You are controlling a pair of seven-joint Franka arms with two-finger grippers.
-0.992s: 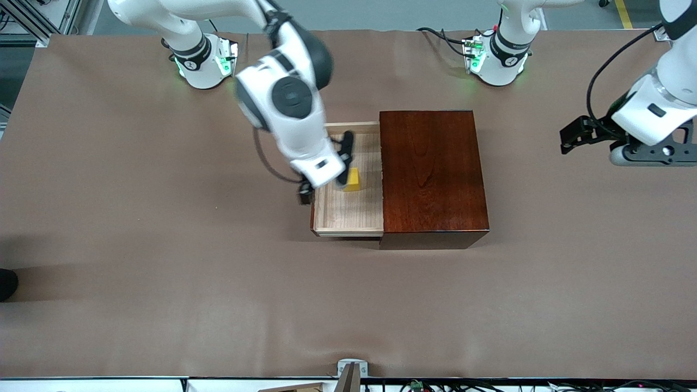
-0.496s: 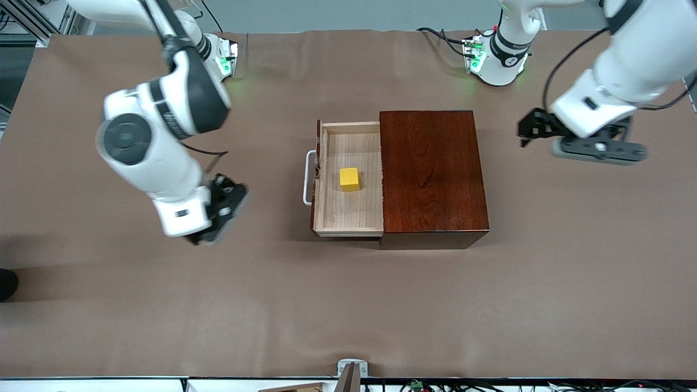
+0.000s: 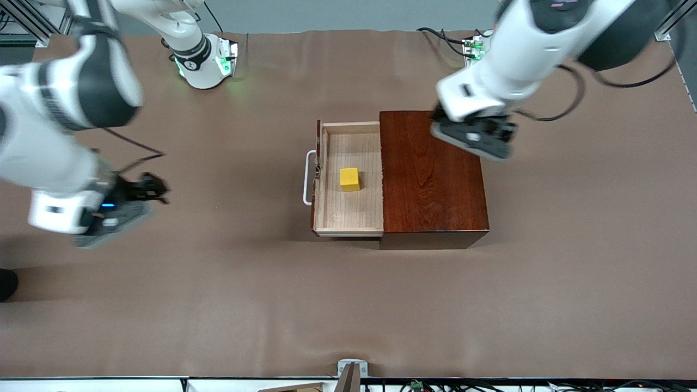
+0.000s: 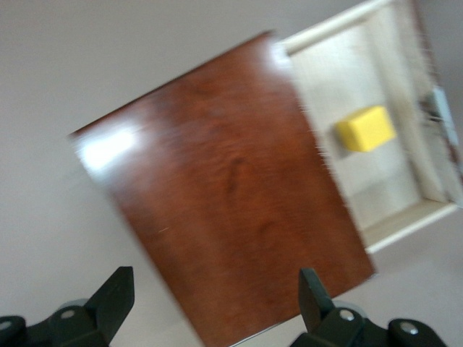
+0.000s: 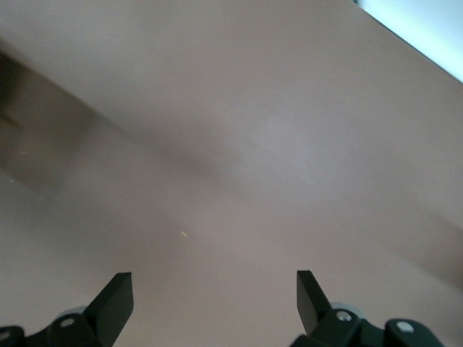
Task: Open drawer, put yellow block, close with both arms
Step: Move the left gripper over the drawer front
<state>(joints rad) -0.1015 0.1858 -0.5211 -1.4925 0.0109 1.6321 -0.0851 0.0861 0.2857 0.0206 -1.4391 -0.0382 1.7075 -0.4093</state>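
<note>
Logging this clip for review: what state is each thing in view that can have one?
drawer: pulled open from the wooden box.
yellow block: lying inside the drawer, free of both pincers.
left pincer: open, empty, over the wooden box.
right pincer: open, empty, over bare table toward the right arm's end.

A bright yellow block sits in a pale, fine-grained wood drawer with a white handle, set in a glossy dark reddish-brown box on a matte brown bench, with white, black-banded arms and green-lit bases.
</note>
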